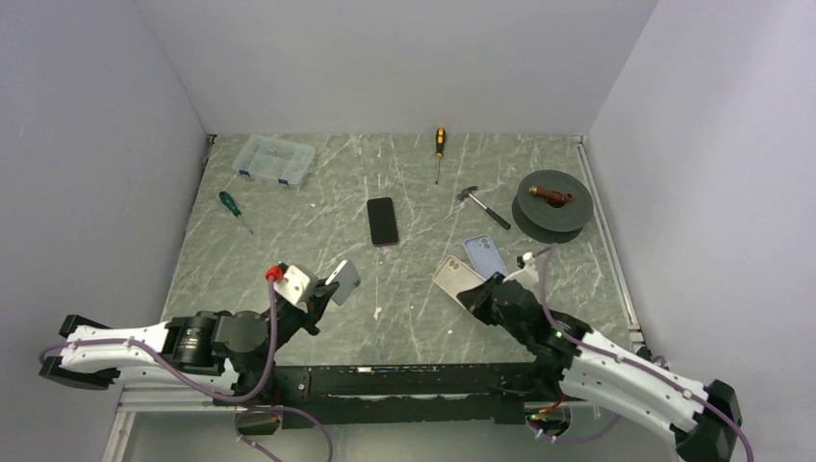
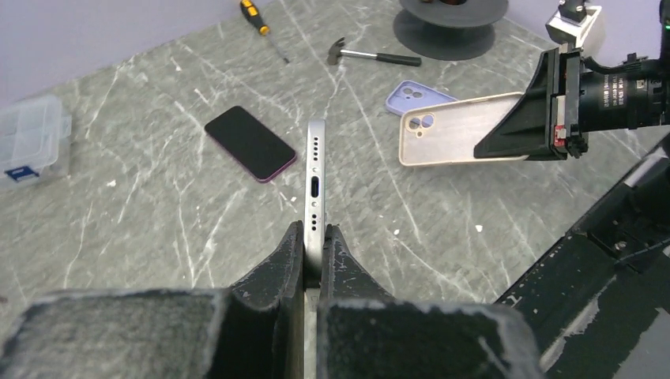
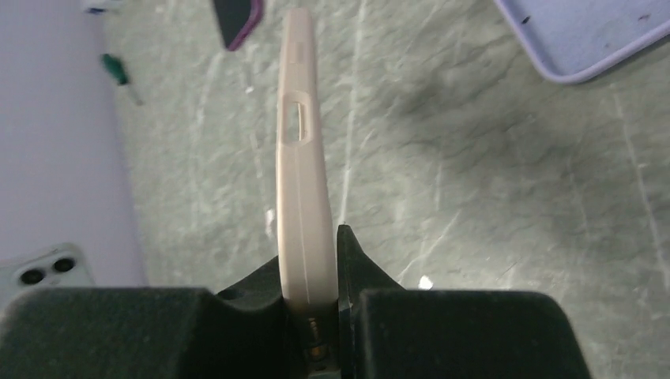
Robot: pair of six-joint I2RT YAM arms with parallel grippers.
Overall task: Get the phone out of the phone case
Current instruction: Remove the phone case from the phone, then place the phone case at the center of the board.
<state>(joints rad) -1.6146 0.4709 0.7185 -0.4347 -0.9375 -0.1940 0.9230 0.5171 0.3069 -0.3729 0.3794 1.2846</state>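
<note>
Silver phone (image 2: 315,170) out of its case, clamped edge-on in the left gripper (image 2: 315,243) above the marble table (image 2: 158,205), beige phone case (image 3: 301,174) pinched separately in the right gripper (image 3: 314,264), lilac case (image 2: 415,96) lying on the table nearby.

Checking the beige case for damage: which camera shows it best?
Left wrist: the beige case shows its broad back and camera cutout, pinched in the right gripper's fingers. Right wrist sees only its thin edge, up close. Top external shows it small, with its near end under the fingers.
</note>
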